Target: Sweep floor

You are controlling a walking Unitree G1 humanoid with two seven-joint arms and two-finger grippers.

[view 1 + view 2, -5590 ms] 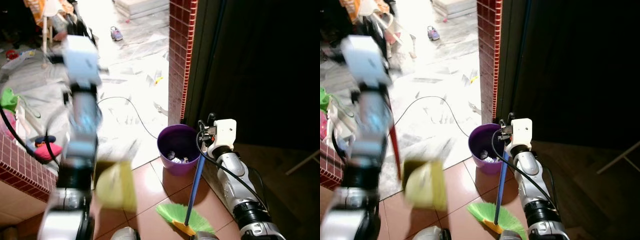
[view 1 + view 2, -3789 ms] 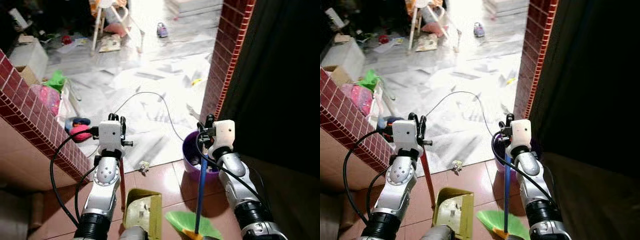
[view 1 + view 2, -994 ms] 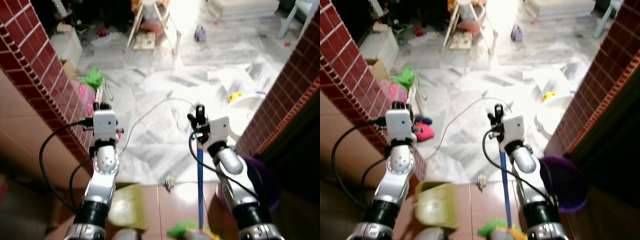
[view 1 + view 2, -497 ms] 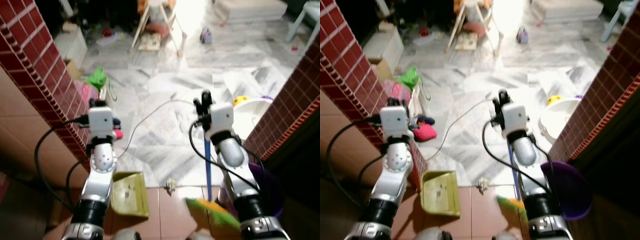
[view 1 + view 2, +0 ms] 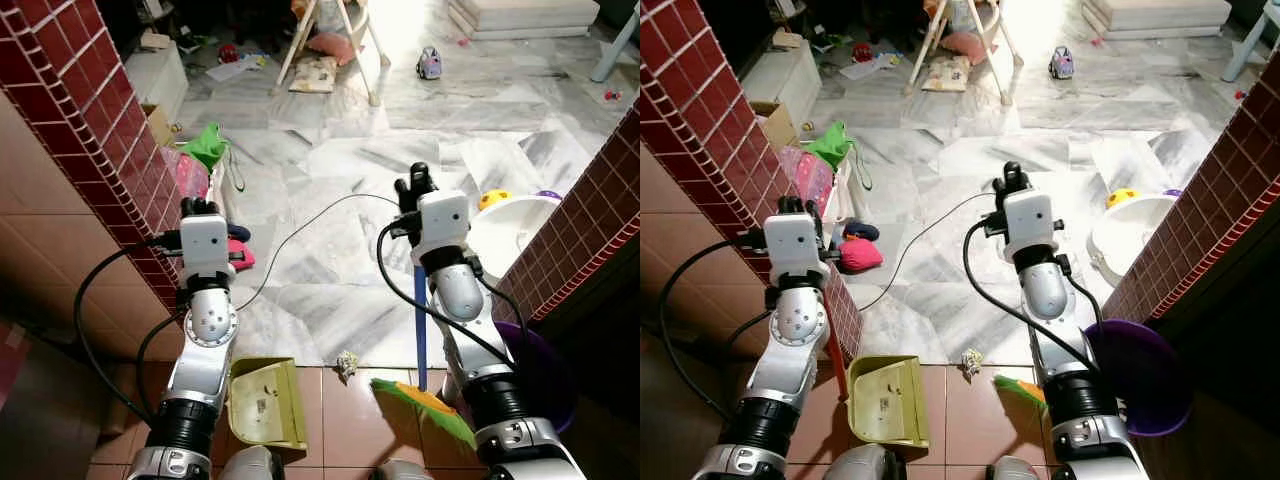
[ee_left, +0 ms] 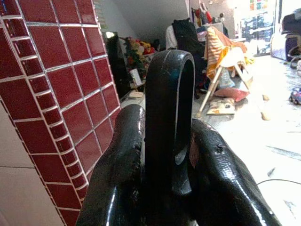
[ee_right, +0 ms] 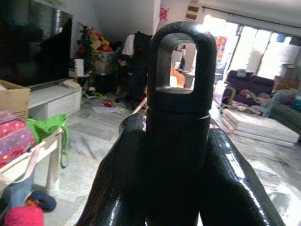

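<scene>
I stand at a doorway between red-tiled walls, where terracotta floor tiles meet a cluttered marble floor. My right gripper is closed on the broom, handle near upright, green bristles on the tiles beside a crumpled scrap. My left gripper clamps the dustpan handle, pan flat; the wrist views show the handles' looped ends.
</scene>
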